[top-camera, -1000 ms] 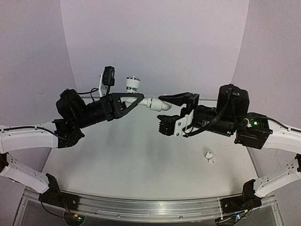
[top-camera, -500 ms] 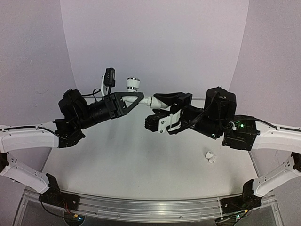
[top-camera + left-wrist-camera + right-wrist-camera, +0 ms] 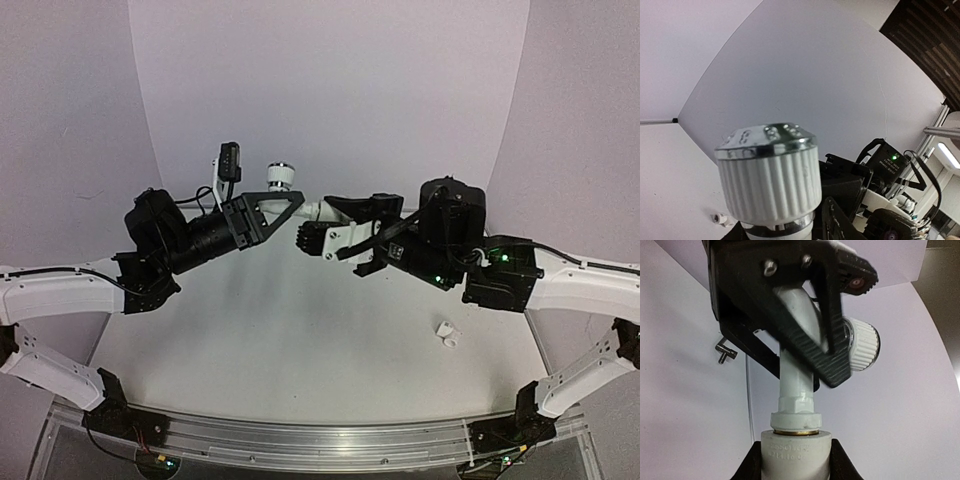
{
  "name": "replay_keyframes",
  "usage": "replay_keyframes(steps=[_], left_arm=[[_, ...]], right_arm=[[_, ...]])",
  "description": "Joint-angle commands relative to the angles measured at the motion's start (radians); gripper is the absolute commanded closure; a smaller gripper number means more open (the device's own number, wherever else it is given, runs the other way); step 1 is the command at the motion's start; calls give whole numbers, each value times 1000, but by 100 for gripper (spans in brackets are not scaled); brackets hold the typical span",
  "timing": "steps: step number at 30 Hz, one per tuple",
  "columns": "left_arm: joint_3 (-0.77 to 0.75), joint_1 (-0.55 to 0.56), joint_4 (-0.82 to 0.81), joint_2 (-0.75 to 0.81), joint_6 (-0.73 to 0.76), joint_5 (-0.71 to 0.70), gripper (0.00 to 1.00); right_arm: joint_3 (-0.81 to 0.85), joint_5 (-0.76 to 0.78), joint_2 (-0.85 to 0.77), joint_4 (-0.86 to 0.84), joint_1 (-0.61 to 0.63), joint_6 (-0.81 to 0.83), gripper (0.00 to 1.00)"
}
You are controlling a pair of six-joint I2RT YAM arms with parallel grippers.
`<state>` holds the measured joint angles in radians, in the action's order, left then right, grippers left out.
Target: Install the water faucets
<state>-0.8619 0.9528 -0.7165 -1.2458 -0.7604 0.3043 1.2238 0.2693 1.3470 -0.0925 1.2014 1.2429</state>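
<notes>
White faucet, right gripper clasping it

White surface with a metal rail along its near edge, curved white backdrop rising at the far edge, small grey metal bar in right wrist view, exact spot unclear.

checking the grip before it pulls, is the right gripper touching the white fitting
Touching. The right wrist view shows the right gripper with its fingers flush against both sides of the white fitting, no gap.
</notes>
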Motion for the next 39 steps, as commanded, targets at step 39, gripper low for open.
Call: replay_keyframes(steps=[39], left_arm=[[-465, -481, 857, -406, 78, 47, 0]], right_arm=[[345, -269, 686, 344, -893, -792, 100]])
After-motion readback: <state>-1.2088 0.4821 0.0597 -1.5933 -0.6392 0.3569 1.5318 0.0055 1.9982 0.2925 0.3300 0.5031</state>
